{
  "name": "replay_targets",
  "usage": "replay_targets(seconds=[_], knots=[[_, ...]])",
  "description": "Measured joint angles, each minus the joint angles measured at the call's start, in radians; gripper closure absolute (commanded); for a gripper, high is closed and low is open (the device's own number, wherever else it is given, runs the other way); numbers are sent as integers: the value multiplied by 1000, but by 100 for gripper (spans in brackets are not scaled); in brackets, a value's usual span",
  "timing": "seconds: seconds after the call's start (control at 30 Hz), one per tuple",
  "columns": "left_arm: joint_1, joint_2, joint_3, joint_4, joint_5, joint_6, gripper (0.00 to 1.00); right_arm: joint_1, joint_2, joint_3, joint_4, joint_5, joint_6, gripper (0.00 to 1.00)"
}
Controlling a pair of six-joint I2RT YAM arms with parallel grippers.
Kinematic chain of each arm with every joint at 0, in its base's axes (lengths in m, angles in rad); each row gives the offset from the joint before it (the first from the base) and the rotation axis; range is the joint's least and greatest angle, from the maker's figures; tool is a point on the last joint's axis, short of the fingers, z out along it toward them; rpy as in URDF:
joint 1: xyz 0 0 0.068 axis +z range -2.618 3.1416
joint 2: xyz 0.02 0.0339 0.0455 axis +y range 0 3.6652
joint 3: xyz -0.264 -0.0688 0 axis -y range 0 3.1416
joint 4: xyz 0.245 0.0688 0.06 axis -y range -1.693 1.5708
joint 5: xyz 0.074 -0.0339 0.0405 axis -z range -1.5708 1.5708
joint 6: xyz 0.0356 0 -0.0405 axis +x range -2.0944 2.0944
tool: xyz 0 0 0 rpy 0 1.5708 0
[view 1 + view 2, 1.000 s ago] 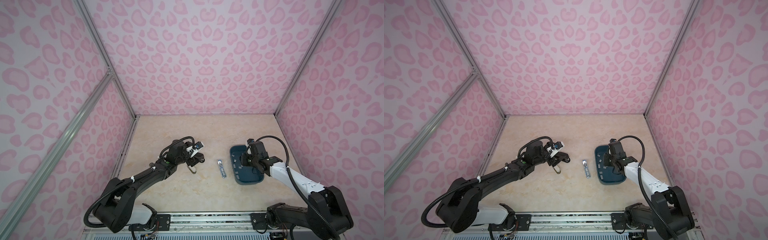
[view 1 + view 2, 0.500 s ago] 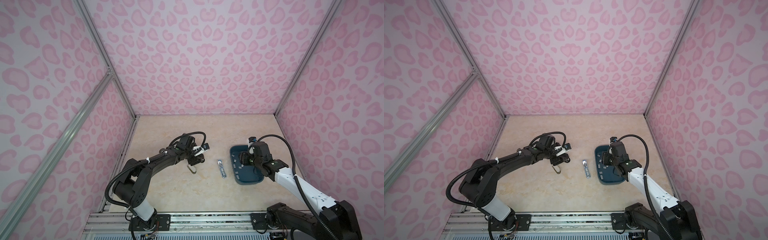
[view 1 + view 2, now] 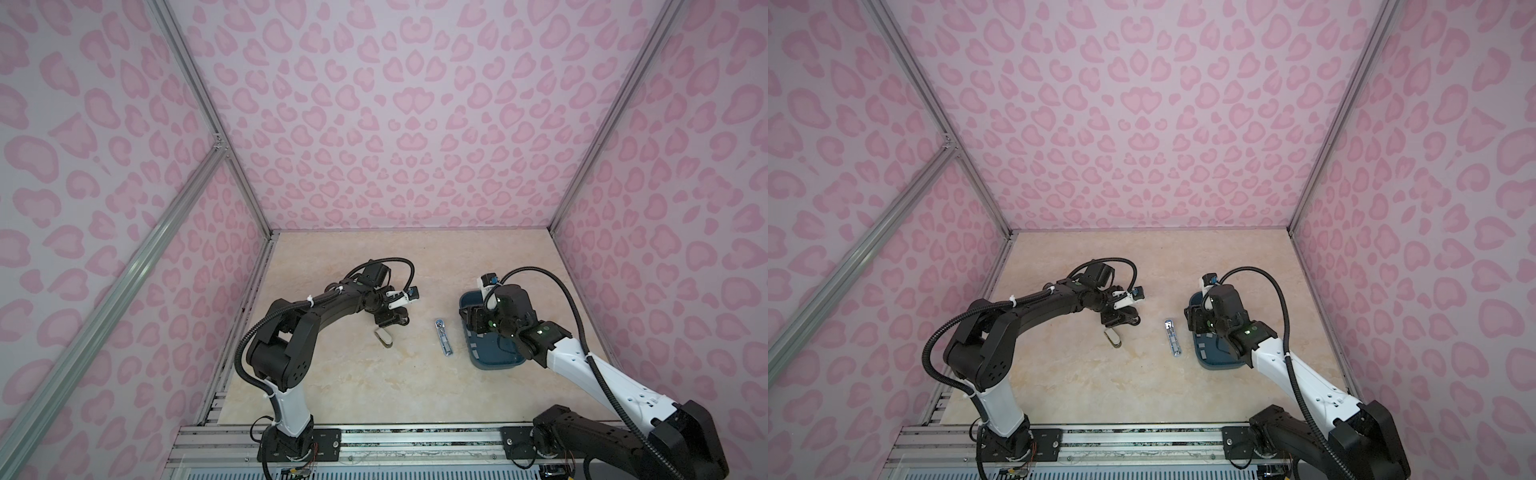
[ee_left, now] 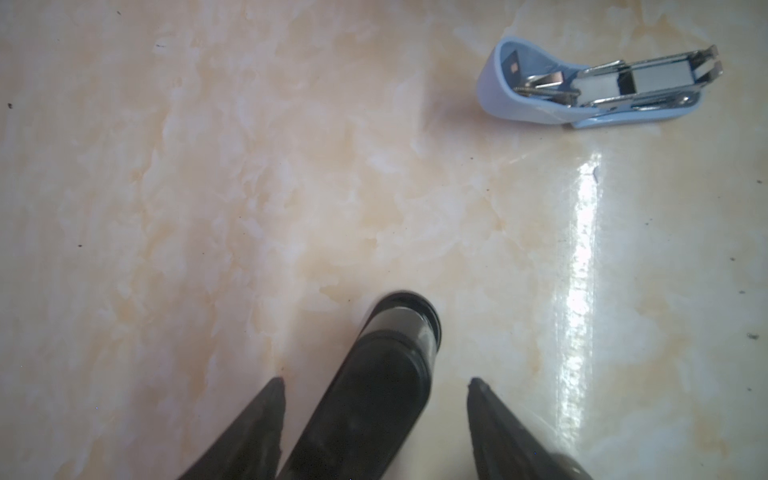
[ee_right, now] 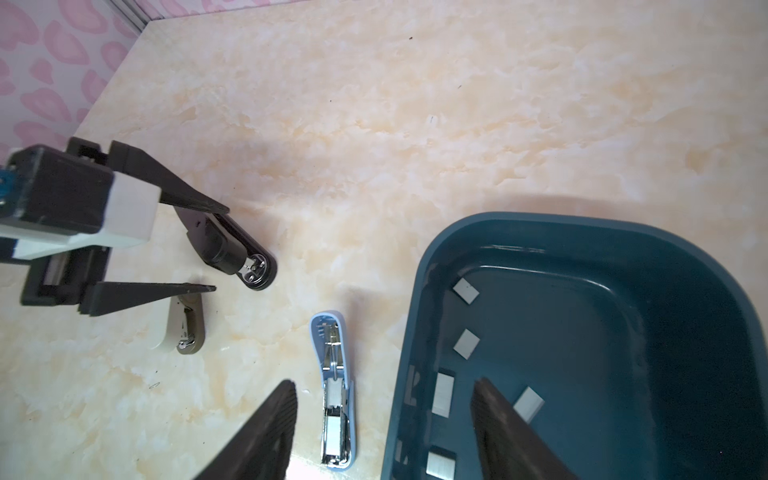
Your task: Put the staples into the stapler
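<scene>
Flat, pale-grey staples [image 5: 465,289] lay scattered inside the teal tray [image 5: 540,224]. Just beside it the blue stapler [image 5: 334,395] lay opened, metal channel bare. The right gripper [image 5: 384,381] gaped over the tray's rim; the left gripper [image 4: 376,380] gaped around a black stapler [image 4: 386,353].

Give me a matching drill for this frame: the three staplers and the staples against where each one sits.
Things:
1. black stapler
2. blue stapler
3. beige stapler
4. staples

Places:
A. inside the teal tray
B. on the table, just outside the jaws of the left pincer
C. between the left pincer's open jaws, not yet gripped
D. opened out, metal channel showing, on the table beside the tray

Pairs: 1-C, 2-D, 3-B, 4-A
</scene>
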Motion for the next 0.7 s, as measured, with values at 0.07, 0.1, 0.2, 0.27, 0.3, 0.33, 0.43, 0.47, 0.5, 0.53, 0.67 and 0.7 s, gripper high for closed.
replay_targets(seconds=[0.07, 0.1, 0.2, 0.27, 0.3, 0.33, 0.43, 0.47, 0.5, 0.53, 0.67, 0.7], knots=[[0, 7, 13, -14, 9, 6, 34, 4, 1, 4, 5, -6, 0, 32], [0, 11, 22, -23, 16, 10, 35, 5, 1, 5, 8, -11, 0, 32], [0, 25, 53, -47, 35, 23, 39, 6, -2, 5, 14, -18, 7, 33], [0, 45, 82, -69, 38, 28, 41, 7, -7, 5, 17, -21, 8, 33], [0, 60, 98, -83, 37, 29, 42, 7, -11, 3, 21, -22, 8, 33], [-2, 72, 111, -96, 34, 30, 43, 8, -14, 2, 22, -22, 8, 33], [-6, 109, 145, -137, 16, 33, 47, 7, -28, -10, 23, -22, 16, 32], [-8, 116, 153, -150, 11, 36, 49, 8, -30, -13, 24, -22, 16, 32], [-11, 123, 165, -163, 8, 36, 53, 8, -31, -16, 24, -23, 21, 33], [-13, 125, 172, -167, 5, 37, 60, 8, -32, -18, 24, -23, 26, 32], [-13, 125, 196, -203, 17, 47, 94, 8, -31, -18, 28, -28, 26, 35], [-13, 124, 203, -215, 17, 54, 95, 8, -29, -19, 32, -32, 27, 35]])
